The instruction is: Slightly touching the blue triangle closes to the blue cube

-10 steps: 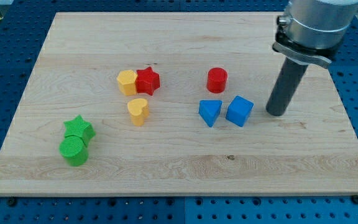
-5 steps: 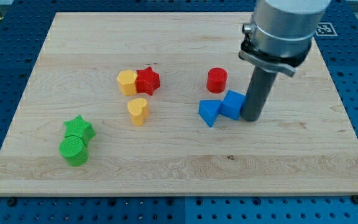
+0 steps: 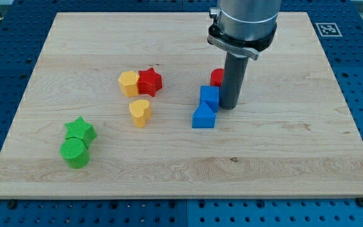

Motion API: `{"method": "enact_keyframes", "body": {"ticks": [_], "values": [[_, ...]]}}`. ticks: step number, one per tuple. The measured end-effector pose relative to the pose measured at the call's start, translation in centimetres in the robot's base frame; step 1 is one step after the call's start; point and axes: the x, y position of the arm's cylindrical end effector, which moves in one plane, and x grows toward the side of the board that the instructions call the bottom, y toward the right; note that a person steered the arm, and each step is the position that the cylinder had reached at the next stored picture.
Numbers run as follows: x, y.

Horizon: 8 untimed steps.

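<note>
The blue triangle (image 3: 203, 117) lies on the wooden board right of centre. The blue cube (image 3: 210, 96) sits just above it and touches it. My tip (image 3: 227, 106) stands on the board against the cube's right side and just above-right of the triangle. The rod rises from there and partly hides the red cylinder (image 3: 217, 77) behind it.
A yellow hexagon (image 3: 129, 83) and a red star (image 3: 149, 81) touch at the view's centre left, with a yellow heart (image 3: 140, 113) below them. A green star (image 3: 80, 129) and a green cylinder (image 3: 74, 152) touch at the lower left.
My tip has swept left from the board's right side, pushing the blue cube left into the blue triangle. The cube now sits above the triangle, which shifted slightly down-left.
</note>
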Motion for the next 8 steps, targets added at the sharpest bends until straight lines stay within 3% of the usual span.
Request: {"method": "enact_keyframes", "body": {"ticks": [3, 7, 8], "values": [[4.2, -1.2], [5.0, -0.6], [5.0, 2.6]]}}
